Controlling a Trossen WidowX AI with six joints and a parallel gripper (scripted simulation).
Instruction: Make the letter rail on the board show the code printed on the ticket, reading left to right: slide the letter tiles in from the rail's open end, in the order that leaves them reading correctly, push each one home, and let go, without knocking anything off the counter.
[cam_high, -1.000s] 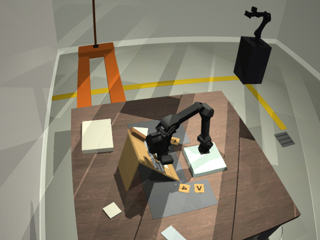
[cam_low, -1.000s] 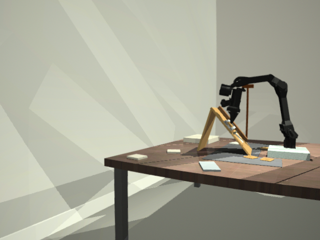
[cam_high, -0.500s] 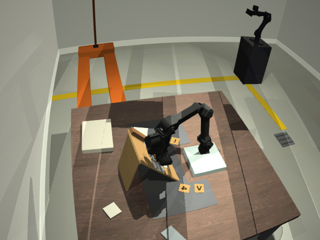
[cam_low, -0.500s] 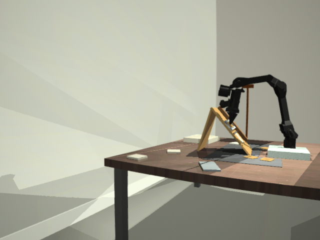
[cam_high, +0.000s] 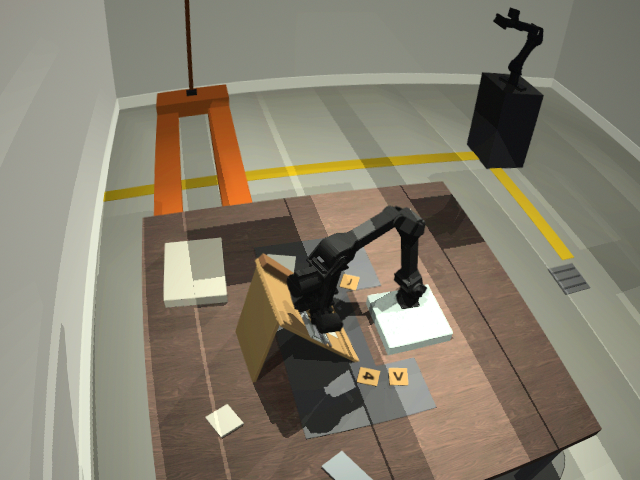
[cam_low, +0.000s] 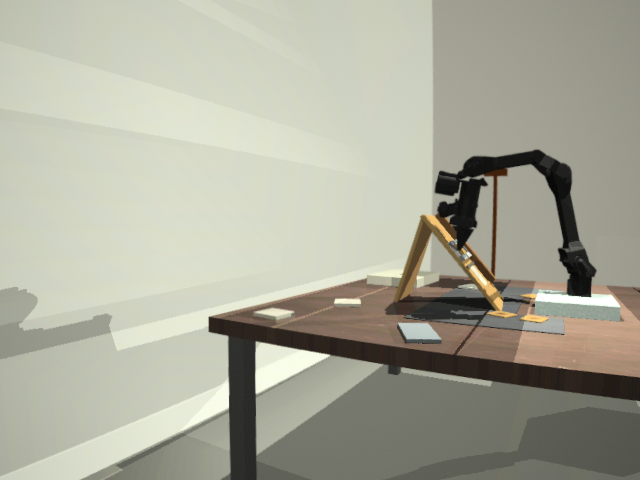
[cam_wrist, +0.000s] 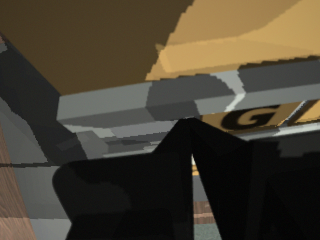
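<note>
The wooden board (cam_high: 258, 320) (cam_low: 410, 263) stands as an A-frame with the grey rail (cam_wrist: 107, 106) (cam_low: 467, 256) across its sloped face. A tile marked G (cam_wrist: 250, 118) sits in the rail, with part of another tile at its right. My gripper (cam_wrist: 187, 126) (cam_low: 460, 248) is shut and empty, its tips at the rail just left of the G in the wrist view. Loose tiles lie flat: one marked 4 (cam_high: 368, 376) (cam_low: 501, 313), one marked V (cam_high: 398, 376) (cam_low: 534, 318), and one behind (cam_high: 349, 282) whose mark is unclear. The ticket's print is not readable.
A grey mat (cam_high: 421, 397) lies under the board and tiles. The arm stands on a pale block (cam_high: 413, 330) (cam_low: 576, 307). A cream block (cam_high: 193, 273), a small cream piece (cam_high: 224, 420) and a blue-grey plate (cam_low: 418, 332) lie around the board.
</note>
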